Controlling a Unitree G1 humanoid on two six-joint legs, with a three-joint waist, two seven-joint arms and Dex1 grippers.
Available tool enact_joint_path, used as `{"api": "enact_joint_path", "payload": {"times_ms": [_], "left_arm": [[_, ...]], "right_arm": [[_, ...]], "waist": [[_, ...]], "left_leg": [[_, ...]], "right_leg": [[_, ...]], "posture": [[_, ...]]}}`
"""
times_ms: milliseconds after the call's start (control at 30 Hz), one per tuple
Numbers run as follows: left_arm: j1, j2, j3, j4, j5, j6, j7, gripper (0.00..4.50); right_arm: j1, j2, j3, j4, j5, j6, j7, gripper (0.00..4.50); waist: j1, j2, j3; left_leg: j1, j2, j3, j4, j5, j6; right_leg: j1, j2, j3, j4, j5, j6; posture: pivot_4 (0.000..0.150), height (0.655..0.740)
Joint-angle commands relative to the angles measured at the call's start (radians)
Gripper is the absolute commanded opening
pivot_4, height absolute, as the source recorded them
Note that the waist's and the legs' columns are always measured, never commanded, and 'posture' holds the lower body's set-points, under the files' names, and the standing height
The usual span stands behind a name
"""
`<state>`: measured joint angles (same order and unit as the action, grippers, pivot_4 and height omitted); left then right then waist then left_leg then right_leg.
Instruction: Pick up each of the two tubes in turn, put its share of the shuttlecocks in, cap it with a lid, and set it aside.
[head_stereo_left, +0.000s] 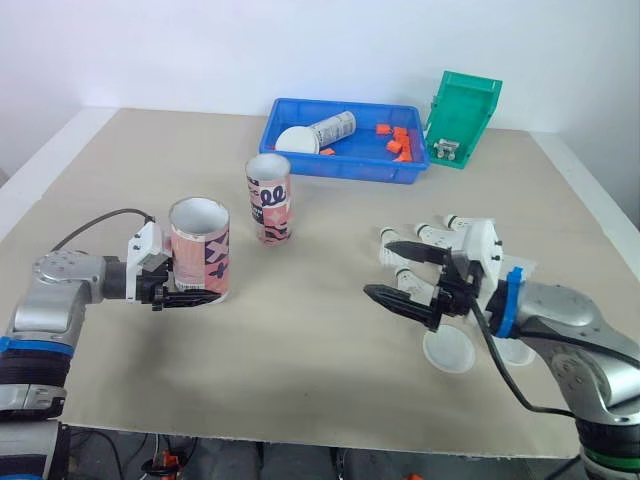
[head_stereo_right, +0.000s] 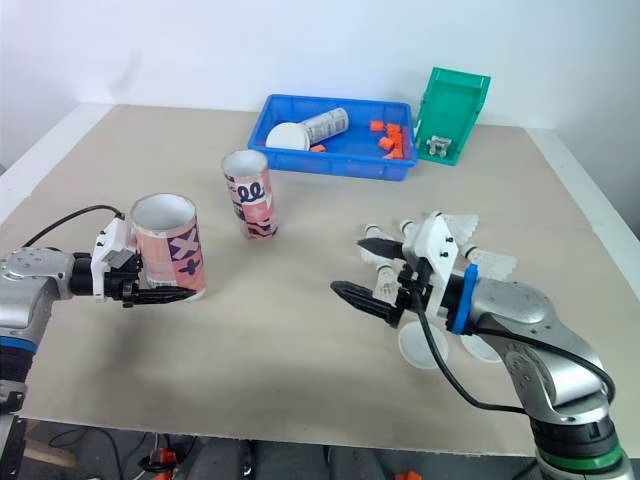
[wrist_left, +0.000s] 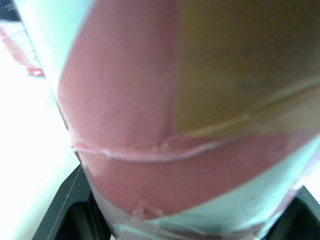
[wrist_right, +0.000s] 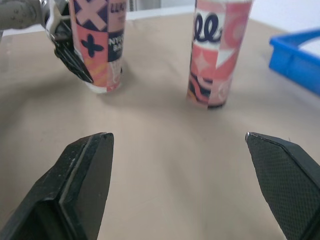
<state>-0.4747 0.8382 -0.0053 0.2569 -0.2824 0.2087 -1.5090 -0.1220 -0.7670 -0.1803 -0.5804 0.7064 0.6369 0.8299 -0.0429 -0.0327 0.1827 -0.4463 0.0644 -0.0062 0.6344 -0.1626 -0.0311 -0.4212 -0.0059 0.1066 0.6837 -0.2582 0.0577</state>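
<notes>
Wide tube (head_stereo_left: 200, 250), slim tube (head_stereo_left: 269, 198) — upright, open-topped, shuttlecocks (head_stereo_left: 432, 233) spread out

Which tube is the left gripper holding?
The wider cross-patterned tube, gripped near its base by the left gripper; the slimmer tube stands free nearer the blue tray.

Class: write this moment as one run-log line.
left gripper: shut on near tube | right gripper: open, empty | shuttlecocks, lids: on table
</notes>
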Motion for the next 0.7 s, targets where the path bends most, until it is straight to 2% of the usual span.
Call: {"api": "enact_joint_path", "payload": {"times_ms": [33,200,400,700], "left_arm": [[-0.017,0.072,-0.069,-0.032,0.067,-0.040,-0.062,2.79],[-0.035,0.119,-0.140,-0.033,0.071,-0.029,-0.105,2.79],[-0.070,0.148,-0.199,-0.007,0.083,-0.074,-0.105,2.79],[-0.085,0.172,-0.251,0.002,0.079,-0.104,-0.105,2.79]], "right_arm": [[0.133,-0.032,-0.099,-0.121,0.055,0.033,-0.005,4.50],[0.249,-0.008,-0.117,-0.143,0.026,0.064,-0.110,4.50],[0.310,0.044,-0.082,-0.185,-0.001,0.094,-0.233,4.50],[0.257,0.120,0.006,-0.183,-0.067,0.129,-0.385,4.50]], "waist": [[0.000,0.000,0.000],[-0.005,0.000,0.000],[-0.005,0.001,-0.001],[-0.005,0.001,-0.001]], "left_leg": [[0.000,0.000,0.000,0.000,0.000,0.000],[0.001,0.000,0.001,0.001,0.000,0.000],[0.003,0.001,0.002,0.001,0.000,0.000],[0.004,0.001,0.003,0.001,0.000,0.000]], "right_leg": [[0.000,0.000,0.000,0.000,0.000,0.000],[0.000,0.000,0.000,0.000,0.001,-0.001],[0.001,-0.001,0.001,0.000,0.002,-0.002],[0.000,-0.001,0.001,0.000,0.002,-0.002]], "posture": [[0.150,0.7038],[0.150,0.7038],[0.150,0.7038],[0.150,0.7038]]}}
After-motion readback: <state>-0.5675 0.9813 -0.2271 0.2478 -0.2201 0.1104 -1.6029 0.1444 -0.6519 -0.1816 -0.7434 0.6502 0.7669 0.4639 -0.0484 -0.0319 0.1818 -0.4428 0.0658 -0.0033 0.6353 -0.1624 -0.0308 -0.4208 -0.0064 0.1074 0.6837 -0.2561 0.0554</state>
